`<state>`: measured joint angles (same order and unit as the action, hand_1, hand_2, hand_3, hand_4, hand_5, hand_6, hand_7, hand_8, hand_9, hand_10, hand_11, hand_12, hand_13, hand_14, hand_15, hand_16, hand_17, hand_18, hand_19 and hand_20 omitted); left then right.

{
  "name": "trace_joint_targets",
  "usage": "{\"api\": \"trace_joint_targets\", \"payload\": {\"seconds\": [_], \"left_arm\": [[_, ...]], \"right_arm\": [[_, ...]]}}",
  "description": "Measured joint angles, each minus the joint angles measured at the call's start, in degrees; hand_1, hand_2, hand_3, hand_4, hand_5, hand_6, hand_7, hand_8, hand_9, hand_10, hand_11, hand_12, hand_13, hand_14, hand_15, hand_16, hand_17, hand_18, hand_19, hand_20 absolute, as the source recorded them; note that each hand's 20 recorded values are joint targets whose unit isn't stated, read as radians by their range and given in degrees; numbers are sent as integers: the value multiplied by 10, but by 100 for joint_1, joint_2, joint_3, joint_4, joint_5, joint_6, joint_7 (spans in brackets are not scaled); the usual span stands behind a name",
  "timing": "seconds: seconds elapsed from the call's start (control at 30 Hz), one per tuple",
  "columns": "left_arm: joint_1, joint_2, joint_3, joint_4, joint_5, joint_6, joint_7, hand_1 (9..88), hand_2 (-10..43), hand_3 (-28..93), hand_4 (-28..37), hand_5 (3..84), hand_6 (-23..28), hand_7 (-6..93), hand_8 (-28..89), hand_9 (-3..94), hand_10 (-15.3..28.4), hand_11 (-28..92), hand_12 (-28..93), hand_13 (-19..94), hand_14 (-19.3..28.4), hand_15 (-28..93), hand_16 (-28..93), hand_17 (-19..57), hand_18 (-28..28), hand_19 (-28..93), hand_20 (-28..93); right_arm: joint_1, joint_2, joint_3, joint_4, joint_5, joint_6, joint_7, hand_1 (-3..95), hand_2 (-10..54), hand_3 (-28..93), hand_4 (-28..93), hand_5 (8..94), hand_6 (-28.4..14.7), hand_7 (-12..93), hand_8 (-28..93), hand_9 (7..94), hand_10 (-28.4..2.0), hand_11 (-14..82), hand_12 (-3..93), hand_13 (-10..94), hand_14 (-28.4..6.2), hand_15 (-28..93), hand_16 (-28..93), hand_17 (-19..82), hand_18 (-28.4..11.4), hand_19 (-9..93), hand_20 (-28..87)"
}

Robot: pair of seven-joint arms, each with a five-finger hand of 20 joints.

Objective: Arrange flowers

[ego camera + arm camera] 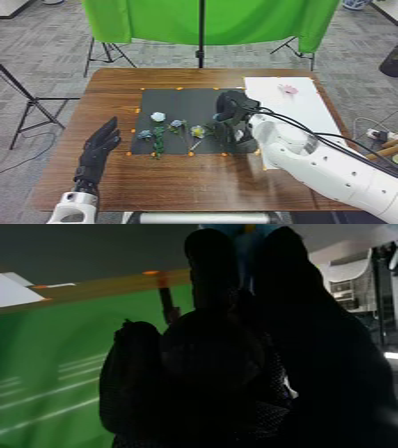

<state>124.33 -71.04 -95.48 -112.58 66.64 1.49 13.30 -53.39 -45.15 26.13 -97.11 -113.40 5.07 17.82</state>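
Note:
Over the right part of the dark mat (pixel 182 95) is my right hand (pixel 233 107). In the right wrist view, that hand (pixel 218 344) pinches a blue flower (pixel 222 228) between its fingertips; its stem is hidden. To the left of the mat, my left hand (pixel 99 144) is held above the table with fingers straight and nothing in them. On the mat lie a white flower (pixel 158 116), a blue one (pixel 145 134), a bluish one (pixel 176 123), a yellow one (pixel 197 131) and a green leafy stem (pixel 159 142). A pink flower (pixel 289 89) rests on the white sheet (pixel 306 107).
Orange markers line the edges of the mat and sheet on the brown table (pixel 115 95). My right forearm and its black cables cross the lower part of the sheet. Behind the table stands a green cloth (pixel 151 20) on black stands.

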Motion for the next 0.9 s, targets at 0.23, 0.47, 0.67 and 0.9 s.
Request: {"api": "trace_joint_targets", "payload": {"seconds": [0.23,0.47,0.67,0.9], "left_arm": [[0,-4,-3,0,0,0,5,352,-95,594,-150,311,33,57,-41,248,79,25,176,224,118,44,53,22,100,7,180],[-8,-8,-5,3,0,-31,9,349,-95,594,-152,311,32,56,-40,251,79,24,176,225,119,44,52,20,101,7,179],[-13,-12,-6,5,4,-52,11,348,-95,595,-154,310,32,55,-40,252,79,23,176,224,120,44,52,20,101,7,179],[-11,-19,-12,4,4,-52,14,349,-95,595,-153,310,32,56,-40,254,80,23,176,225,121,45,52,19,102,7,178]], "right_arm": [[-177,91,219,-10,-6,-325,-19,457,-95,661,-202,651,7,196,-83,715,-120,191,213,900,-21,585,324,657,-94,932,547],[-319,219,361,-177,75,-497,-41,403,-95,649,-204,613,2,173,-88,700,-128,185,212,891,-28,576,323,643,-100,932,538],[-541,295,792,-396,142,-698,-31,349,-95,635,-181,596,-9,146,-78,676,-152,166,214,856,-55,565,323,588,-133,932,515],[-529,247,1450,-136,18,-354,588,334,-95,623,-158,496,-36,92,-54,577,-176,101,204,841,-60,559,314,577,-138,932,486]]}}
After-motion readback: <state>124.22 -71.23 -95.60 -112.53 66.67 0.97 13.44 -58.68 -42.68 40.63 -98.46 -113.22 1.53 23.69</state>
